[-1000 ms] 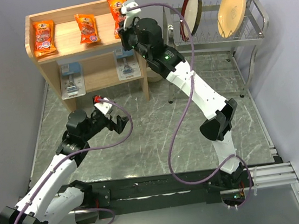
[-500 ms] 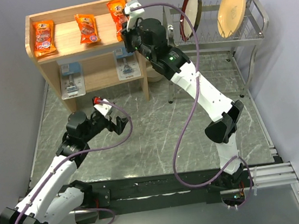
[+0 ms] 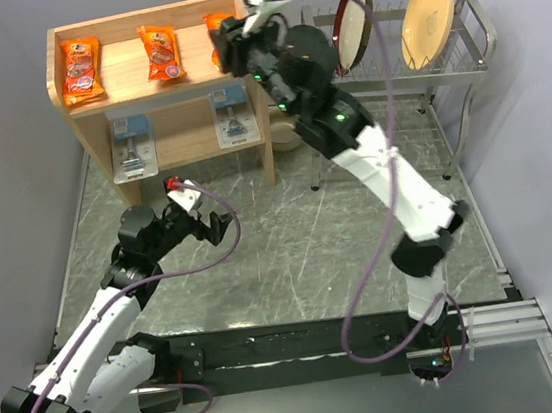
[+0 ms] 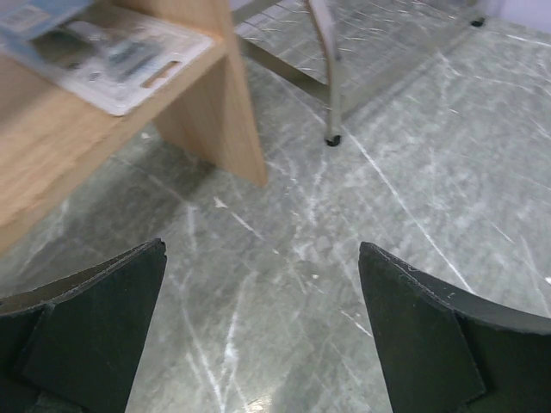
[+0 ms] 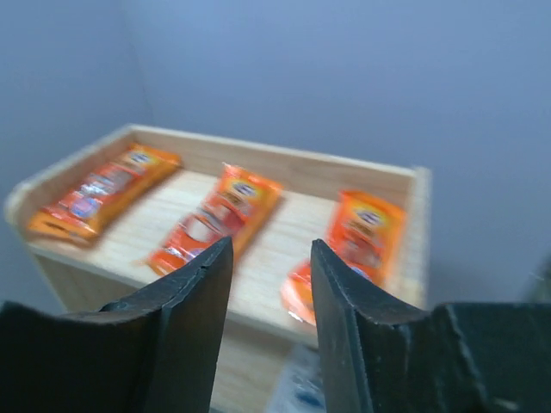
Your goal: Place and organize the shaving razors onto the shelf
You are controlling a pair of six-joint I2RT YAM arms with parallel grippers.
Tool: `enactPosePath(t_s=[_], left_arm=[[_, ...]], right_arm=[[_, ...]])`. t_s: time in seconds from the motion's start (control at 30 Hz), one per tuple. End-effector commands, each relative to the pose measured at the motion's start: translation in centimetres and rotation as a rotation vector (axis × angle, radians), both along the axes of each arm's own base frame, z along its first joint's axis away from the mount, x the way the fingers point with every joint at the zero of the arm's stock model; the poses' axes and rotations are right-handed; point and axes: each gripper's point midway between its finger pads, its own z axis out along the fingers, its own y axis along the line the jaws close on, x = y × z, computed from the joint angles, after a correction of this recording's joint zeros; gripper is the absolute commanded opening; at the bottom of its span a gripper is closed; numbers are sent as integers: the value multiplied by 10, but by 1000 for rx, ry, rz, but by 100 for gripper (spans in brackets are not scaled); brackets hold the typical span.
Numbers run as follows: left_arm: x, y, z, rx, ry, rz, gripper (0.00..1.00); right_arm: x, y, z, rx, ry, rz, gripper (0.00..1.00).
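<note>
Orange packs (image 3: 161,51), long axes front-to-back

The right arm (image 3: 392,167) reaches far forward and up, the right gripper (image 3: 224,50) held high with jaws slightly parted and empty. The left arm (image 3: 96,317) sits bent and low, the left gripper (image 3: 220,225) spread wide, holding nothing

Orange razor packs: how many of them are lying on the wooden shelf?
3, all on the top tier of the shelf: left pack, middle pack, right pack. In the top view the right arm partly covers the right pack; the right wrist view shows all three apart.
</note>
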Motion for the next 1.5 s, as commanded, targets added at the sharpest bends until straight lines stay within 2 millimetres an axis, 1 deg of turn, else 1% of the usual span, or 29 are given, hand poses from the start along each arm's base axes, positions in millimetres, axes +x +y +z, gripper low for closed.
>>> enactPosePath(t_s=[0.0, 0.03, 0.1, 0.13, 0.2, 0.23, 0.3, 0.33, 0.37, 0.4, 0.43, 0.5, 0.53, 0.57, 0.6, 0.63, 0.7, 0.77, 0.87, 0.9, 0.93, 1.0, 1.1, 1.13, 1.2, 1.27, 1.33, 1.43, 1.47], left_arm=[[10, 17, 50, -61, -103, 88, 99], [10, 22, 56, -63, -111, 105, 100], [11, 31, 61, -65, -116, 139, 99], [11, 37, 63, -55, -117, 158, 99], [11, 46, 63, -42, -114, 187, 99], [11, 53, 64, -44, -110, 222, 100], [12, 63, 58, -35, -79, 270, 99], [14, 74, 58, -37, -75, 318, 99], [14, 80, 50, -29, -42, 345, 100], [15, 89, 48, -24, -34, 377, 100], [14, 93, 40, -16, -21, 394, 100], [14, 112, 25, 1, 17, 479, 99], [13, 119, 14, 5, 40, 512, 100], [12, 127, 9, 8, 53, 550, 100], [10, 136, -2, 17, 88, 583, 100], [8, 140, -4, 5, 103, 603, 99], [5, 145, -11, 5, 134, 615, 100], [3, 147, -13, -19, 153, 632, 99], [7, 159, -15, -37, 179, 677, 99], [9, 168, -16, -38, 179, 712, 99], [11, 169, -17, -72, 201, 726, 99], [12, 179, -16, -81, 206, 760, 100], [11, 181, -14, -82, 203, 766, 99], [10, 184, -12, -76, 193, 777, 100], [8, 188, -14, -58, 188, 791, 100], [7, 195, -13, -1, 162, 805, 100], [5, 197, -13, 29, 155, 802, 99], [2, 190, -12, 69, 134, 742, 99], [0, 183, -12, 68, 135, 700, 99]], right_arm=[[-18, -67, 7, -81, -26, -156, 60], [-22, -63, -34, -185, 38, -102, 62], [-30, -63, -81, -281, 119, -34, 75], [-42, -66, -131, -364, 208, 32, 81], [-60, -67, -180, -426, 311, 137, 89], [-75, -76, -220, -472, 402, 178, 90], [-90, -82, -254, -435, 523, 212, 92], [-98, -93, -279, -437, 597, 199, 94], [-101, -98, -289, -438, 627, 183, 96], [-105, -101, -298, -384, 688, 161, 98], [-113, -109, -309, -375, 712, 144, 100], [-122, -116, -314, -351, 728, 137, 100], [-130, -123, -315, -353, 730, 132, 100], [-134, -126, -317, -356, 738, 131, 100], [-132, -136, -319, -361, 744, 78, 100], [-137, -145, -323, -384, 768, 54, 100], [-136, -156, -326, -408, 784, -5, 100], [-137, -161, -325, -419, 795, -22, 100], [-135, -162, -319, -412, 771, -33, 100], [-133, -162, -317, -409, 759, -34, 100], [-131, -161, -312, -396, 737, -33, 100], [-128, -159, -307, -382, 715, -32, 100], [-127, -158, -298, -364, 694, -28, 100], [-126, -156, -291, -355, 679, -23, 100], [-126, -153, -286, -353, 665, -4, 100], [-125, -149, -277, -345, 647, 15, 100], [-125, -144, -274, -338, 644, 35, 100], [-123, -140, -271, -335, 644, 49, 100], [-123, -139, -271, -335, 644, 54, 100]])
